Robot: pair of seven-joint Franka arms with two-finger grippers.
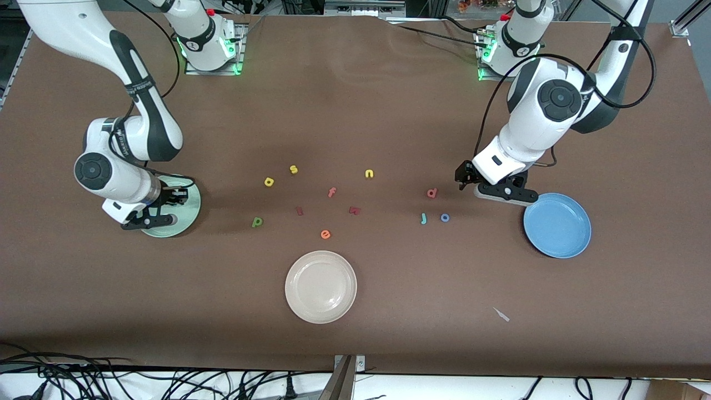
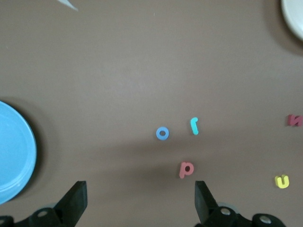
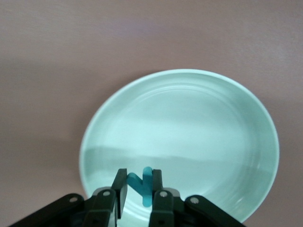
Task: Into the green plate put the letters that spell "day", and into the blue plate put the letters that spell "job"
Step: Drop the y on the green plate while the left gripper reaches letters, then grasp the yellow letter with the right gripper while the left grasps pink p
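Note:
My right gripper (image 1: 160,210) (image 3: 139,183) hangs low over the green plate (image 1: 189,214) (image 3: 189,123), shut on the teal "y" (image 3: 145,190), which stands between both pads. The green "d" (image 1: 257,221) and yellow "a" (image 1: 269,181) lie mid-table. My left gripper (image 1: 465,176) (image 2: 139,191) is open over bare table beside the blue plate (image 1: 557,225) (image 2: 14,156), with nothing between its fingers. The pinkish-red "d" (image 1: 432,193) (image 2: 186,169) lies close to one fingertip. The teal "j" (image 1: 423,218) (image 2: 194,125) and blue "o" (image 1: 445,218) (image 2: 162,133) lie just nearer the front camera.
A cream-white plate (image 1: 321,286) sits nearer the front camera, mid-table. Scattered around the table's middle are a yellow "s" (image 1: 293,169), yellow "n" (image 1: 369,174), pink "f" (image 1: 331,192), orange "e" (image 1: 325,234) and two dark red pieces (image 1: 355,210). A pale scrap (image 1: 501,314) lies near the front edge.

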